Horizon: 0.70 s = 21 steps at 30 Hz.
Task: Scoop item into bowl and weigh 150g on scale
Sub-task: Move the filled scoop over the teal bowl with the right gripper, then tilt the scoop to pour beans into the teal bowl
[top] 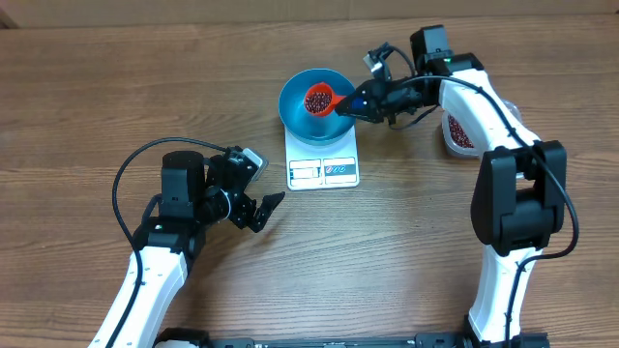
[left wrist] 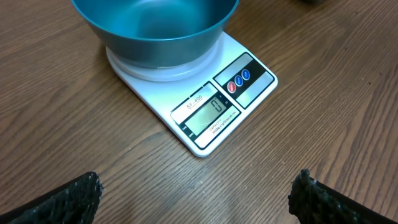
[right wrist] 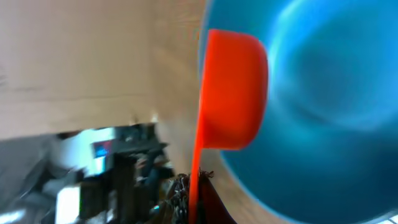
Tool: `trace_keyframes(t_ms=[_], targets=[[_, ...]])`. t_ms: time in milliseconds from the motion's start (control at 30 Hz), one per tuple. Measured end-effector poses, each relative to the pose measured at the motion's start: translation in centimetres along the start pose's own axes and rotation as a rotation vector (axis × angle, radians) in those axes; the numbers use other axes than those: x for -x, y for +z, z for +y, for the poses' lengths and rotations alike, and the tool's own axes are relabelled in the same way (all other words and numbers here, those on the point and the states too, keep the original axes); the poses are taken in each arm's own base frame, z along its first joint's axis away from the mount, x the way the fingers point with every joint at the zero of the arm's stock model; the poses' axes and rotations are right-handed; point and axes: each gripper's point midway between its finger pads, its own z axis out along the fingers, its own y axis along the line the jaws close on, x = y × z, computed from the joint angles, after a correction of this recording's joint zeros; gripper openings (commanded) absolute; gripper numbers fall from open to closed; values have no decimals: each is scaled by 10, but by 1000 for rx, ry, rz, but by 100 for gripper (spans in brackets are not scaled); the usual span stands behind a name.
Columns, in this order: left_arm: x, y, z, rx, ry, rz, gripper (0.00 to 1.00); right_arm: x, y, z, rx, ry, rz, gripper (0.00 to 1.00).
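The teal-blue bowl (top: 295, 114) stands on the small white scale (top: 324, 171), whose display (left wrist: 208, 112) reads 0. My right gripper (top: 360, 102) is shut on the handle of an orange scoop (top: 327, 101). The scoop hangs over the bowl, filled with dark red-brown beans (top: 315, 101). In the right wrist view the scoop (right wrist: 233, 87) is seen from its side, beside the bowl (right wrist: 323, 112), with its handle between the jaws of the gripper (right wrist: 193, 202). My left gripper (top: 261, 208) stands open over the table to the left of the scale, its fingers (left wrist: 68, 199) wide apart. From there the bowl (left wrist: 155, 31) looks empty.
A clear tub holding more beans (top: 458, 130) sits to the right of the scale, partly hidden under my right arm. The left arm's cable (top: 126, 174) loops over the table at the left.
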Motion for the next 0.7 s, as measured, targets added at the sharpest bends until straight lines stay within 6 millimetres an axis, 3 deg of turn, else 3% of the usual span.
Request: trace_keyframes(t_ms=[300,700], targets=[[0,0,0,0,0,0,99,14,12,-6,-366,-67,-52,4],[0,0,0,0,0,0,100,11,24,-17,-762,-230,-67,4]])
